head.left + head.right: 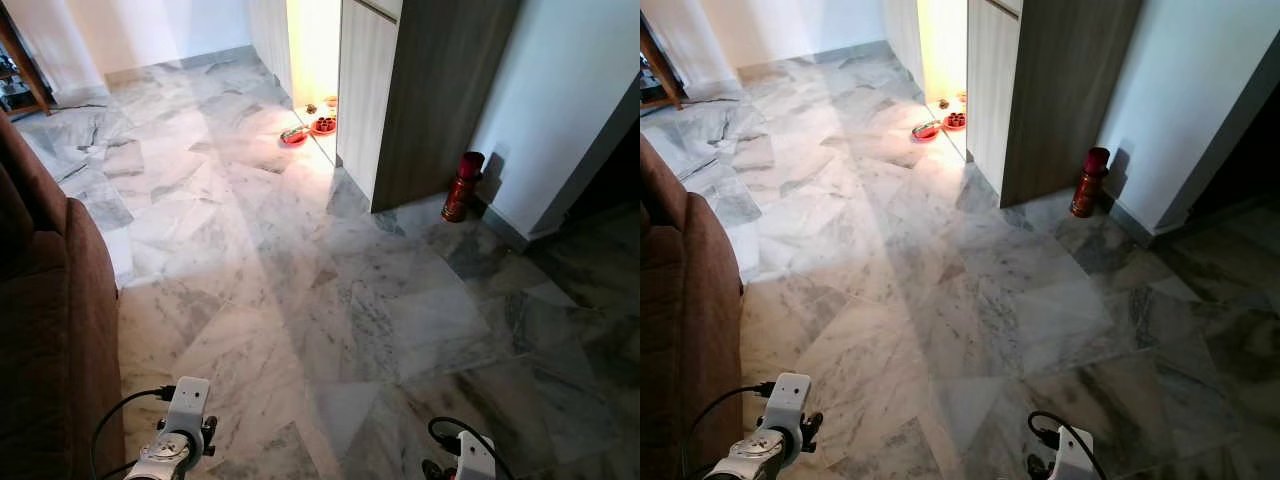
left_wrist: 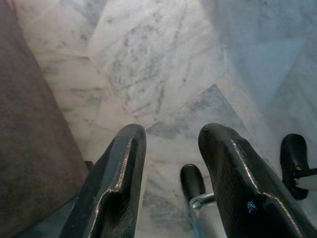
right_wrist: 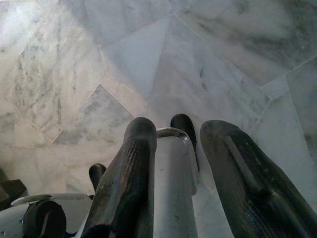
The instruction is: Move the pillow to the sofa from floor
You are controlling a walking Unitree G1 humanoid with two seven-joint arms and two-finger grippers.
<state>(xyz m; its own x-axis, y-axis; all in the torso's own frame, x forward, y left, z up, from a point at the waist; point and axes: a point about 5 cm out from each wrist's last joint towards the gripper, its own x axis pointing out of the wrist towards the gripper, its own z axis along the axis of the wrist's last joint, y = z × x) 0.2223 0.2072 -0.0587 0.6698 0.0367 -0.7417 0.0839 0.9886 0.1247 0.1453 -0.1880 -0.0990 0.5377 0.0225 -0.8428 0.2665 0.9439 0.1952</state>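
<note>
Honestly, we see no pillow on this floor, so we could wander off searching. Our left gripper and right gripper hang released, empty. Polished marble may be slippery. Sofa sits at our left; bowls and a red bottle stand ahead.

Marble floor, wooden cabinet

Head stereo pair looking forward and down over marble floor — brown sofa sharing both views' left edge. Wrist cameras are pointing down along their fingers at the same floor, close — left one catching the sofa.
</note>
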